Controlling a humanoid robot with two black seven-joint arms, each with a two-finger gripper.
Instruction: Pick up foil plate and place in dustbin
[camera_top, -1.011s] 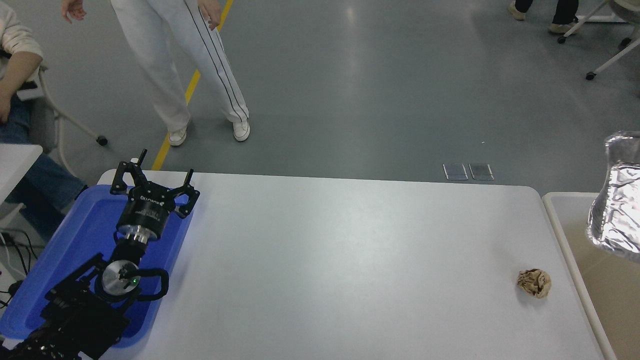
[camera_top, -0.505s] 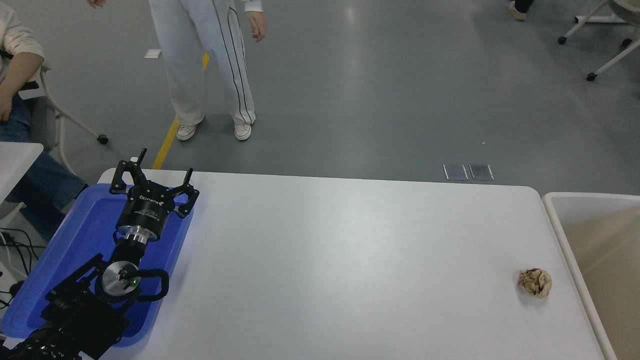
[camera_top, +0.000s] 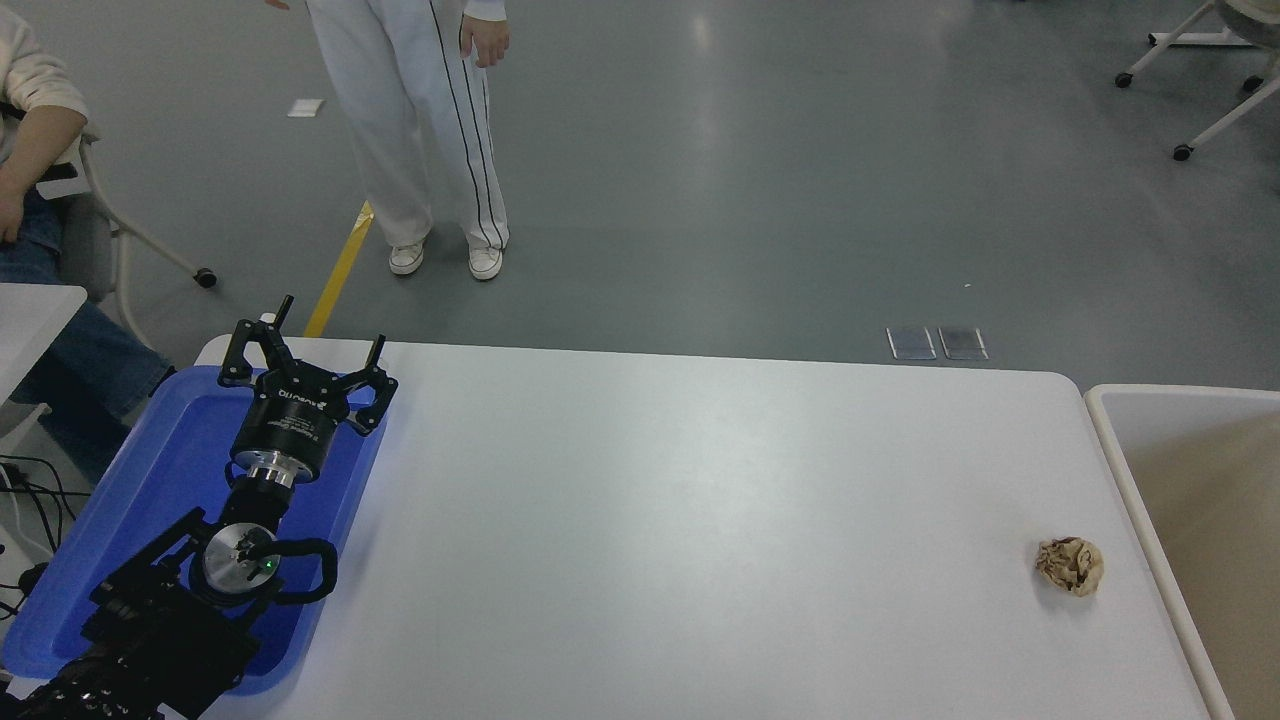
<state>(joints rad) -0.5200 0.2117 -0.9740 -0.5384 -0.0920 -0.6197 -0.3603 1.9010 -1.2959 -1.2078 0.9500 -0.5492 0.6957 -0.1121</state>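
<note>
Cream-rimmed beige dustbin (camera_top: 1110, 440) cut off at right edge. Black left gripper (camera_top: 300, 360) parked over blue plastic tray (camera_top: 150, 470), fingers spread, empty. White table (camera_top: 700, 520); grey floor.

Left arm (camera_top: 190, 580): black links, silver wrist collar, round silver joint cap with green LED; black pincer (camera_top: 305, 365), white lettering.

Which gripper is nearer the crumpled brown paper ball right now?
Right, most likely. The left gripper sits parked over the blue tray, far across the table from the paper ball; the right gripper is out of view.
</note>
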